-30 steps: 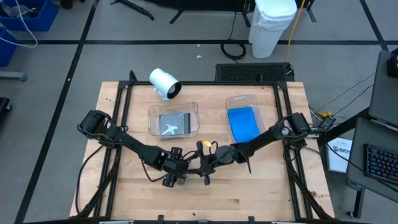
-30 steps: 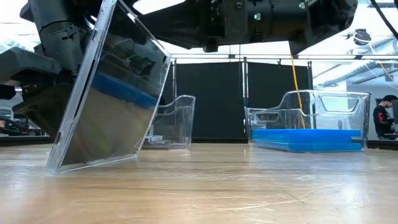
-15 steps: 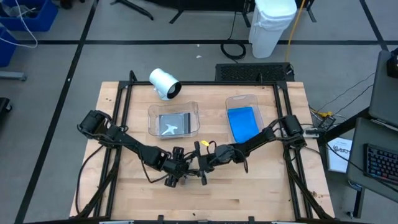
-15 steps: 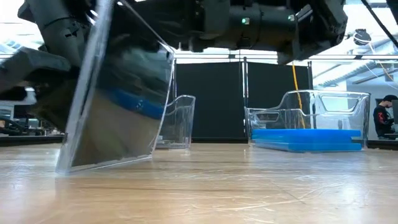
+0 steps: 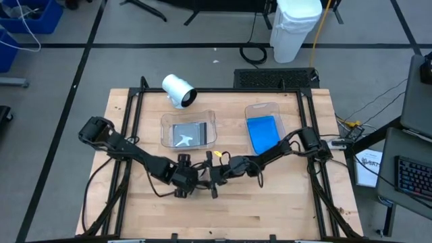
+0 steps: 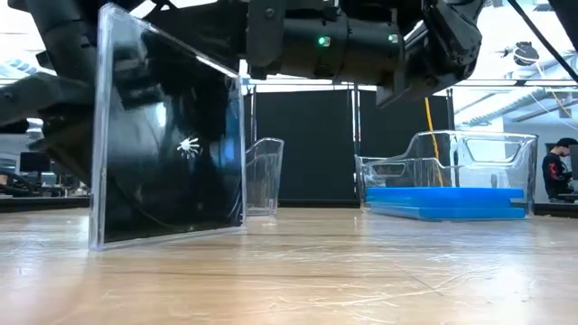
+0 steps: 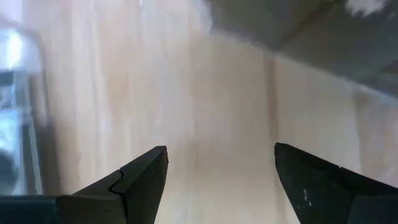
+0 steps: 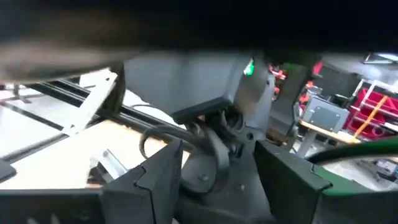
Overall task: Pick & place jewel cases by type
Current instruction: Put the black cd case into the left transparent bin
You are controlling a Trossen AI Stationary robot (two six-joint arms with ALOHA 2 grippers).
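A dark grey and clear jewel case [image 6: 167, 153] stands upright on its lower edge [image 6: 167, 236] on the wooden table, near the middle. My left gripper [image 5: 183, 183] is beside it, open and pointing steeply down, with only bare wood between its fingers [image 7: 217, 180]. My right gripper [image 5: 213, 181] reaches in level from the table's right and is open [image 8: 217, 180], facing the left gripper. Blue jewel cases [image 5: 263, 133] lie flat in the right clear tray [image 6: 506, 144]. A grey one [image 5: 187, 135] lies in the left clear tray [image 5: 165, 121]. My left gripper stands close behind the upright case, and a clear edge [image 7: 18, 112] shows outside one finger; I cannot tell whether they touch. My right gripper hangs by the case's upper far corner [image 6: 242, 81]; I cannot tell whether it touches.
A white cylinder [image 5: 178, 90] lies at the far left of the table. The two clear trays stand side by side beyond the grippers. A dark frame [image 5: 135, 115] runs around the table top. Bare wood lies toward the near edge [image 5: 223, 219].
The jewel case has tipped from a lean to upright, its lower edge staying on the table. My right gripper has moved toward the table's left and a little up. My left gripper has risen slightly and shifted toward the left.
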